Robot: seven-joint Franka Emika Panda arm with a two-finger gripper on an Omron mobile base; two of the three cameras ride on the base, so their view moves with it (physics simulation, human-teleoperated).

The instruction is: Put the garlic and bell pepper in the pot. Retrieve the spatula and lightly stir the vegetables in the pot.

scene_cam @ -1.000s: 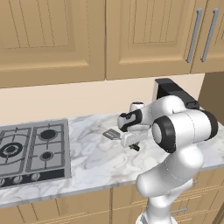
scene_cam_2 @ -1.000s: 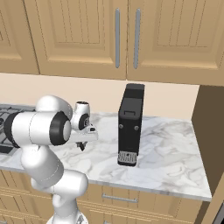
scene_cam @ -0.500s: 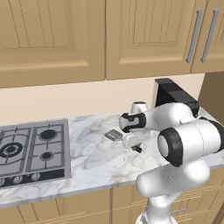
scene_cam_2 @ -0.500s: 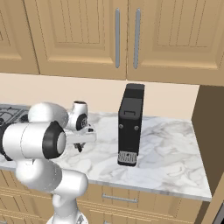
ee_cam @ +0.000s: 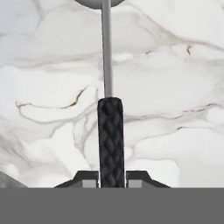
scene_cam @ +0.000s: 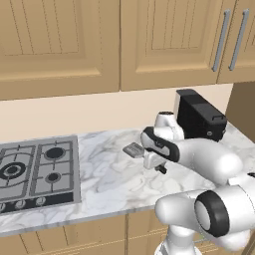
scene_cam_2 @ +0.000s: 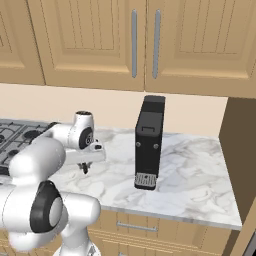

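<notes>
gripper state: the gripper [ee_cam: 111,178] is clenched on the dark braided handle of the spatula [ee_cam: 109,140], one finger tip on each side of the handle's near end.
spatula position: it is held above the marble counter [scene_cam: 107,179], to the right of the stovetop [scene_cam: 37,172]; in the left base view its flat grey head [scene_cam: 133,150] shows just beside the hand, on the side towards the stovetop.
long axis: in the hand view the spatula runs straight away from the gripper, the dark handle nearest, then a thin grey shaft, then the head at the top edge, cut off by the frame.
direction of the coming move: my judgement is that the spatula has to be carried leftward, towards the stovetop side, with its head leading; the pot and the bell pepper lie outside these frames, so i cannot tell just where they stand.
height over the counter: the head looks clear of the marble, though whether it touches i cannot tell for sure.
nearby obstacle: a black coffee machine [scene_cam_2: 149,142] stands on the counter to the right of the hand, near but apart.
arm: there is one arm, so no choice of side arises.
writing and brands: none can be read on the coffee machine, the cabinets [scene_cam: 119,45] or the stovetop.
</notes>
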